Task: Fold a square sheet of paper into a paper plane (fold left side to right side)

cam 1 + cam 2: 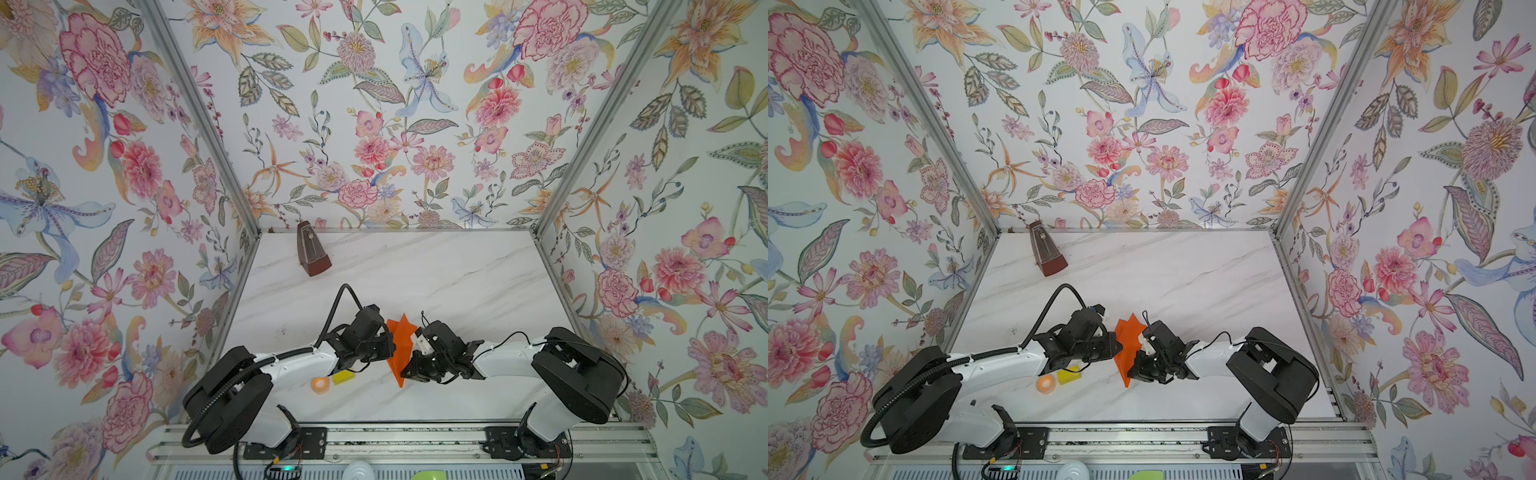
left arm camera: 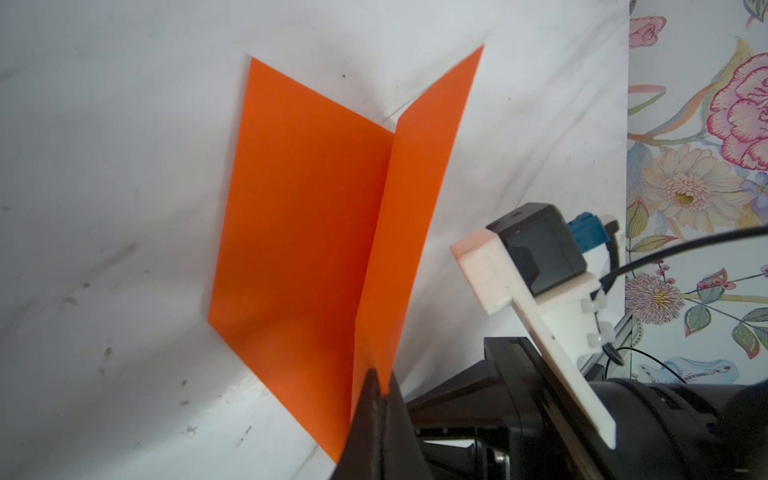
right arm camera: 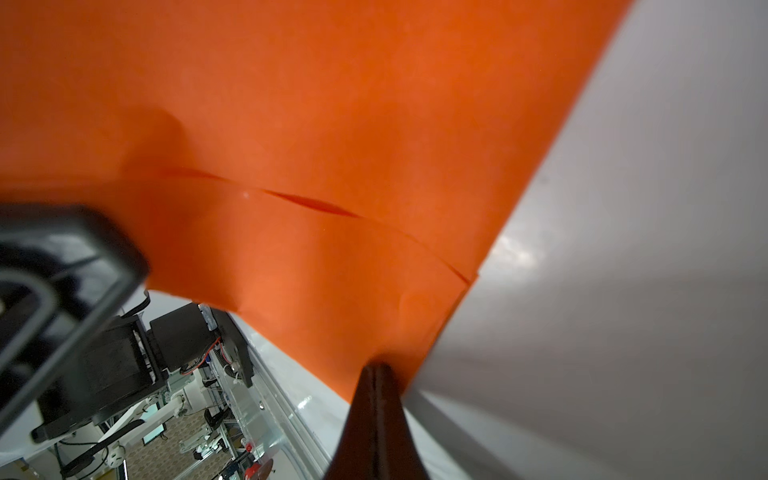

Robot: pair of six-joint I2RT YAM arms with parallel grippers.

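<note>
I see the white marble-patterned bench [image 1: 457, 270] from above. The bright-orange square sheet of paper [image 1: 401, 345] sits near the middle of it, toward the front edge, between my two arms. Both top views [image 1: 1128, 345] give only a crumpled, pointed outline there.

The left wrist view sorts it out: one panel of the sheet [image 2: 299, 232] lies flat on the bench and the other stands up from a straight crease. The right wrist view is about half filled by orange [image 3: 332, 104], with a thin dark line where two layers meet.

Only the top views show the brown pyramid-shaped metronome [image 1: 312, 251], which stands upright near the far left corner.

In its own wrist view the left tool [image 2: 380, 388] is pinched tight on the near edge of the raised panel. The right tool [image 3: 376, 372] is likewise clamped on a low corner of the sheet.

Only from above do I see a small orange tape ring [image 1: 320, 384] and a small yellow block [image 1: 343, 377]. They lie just beside each other under the left arm, toward the front edge.
</note>
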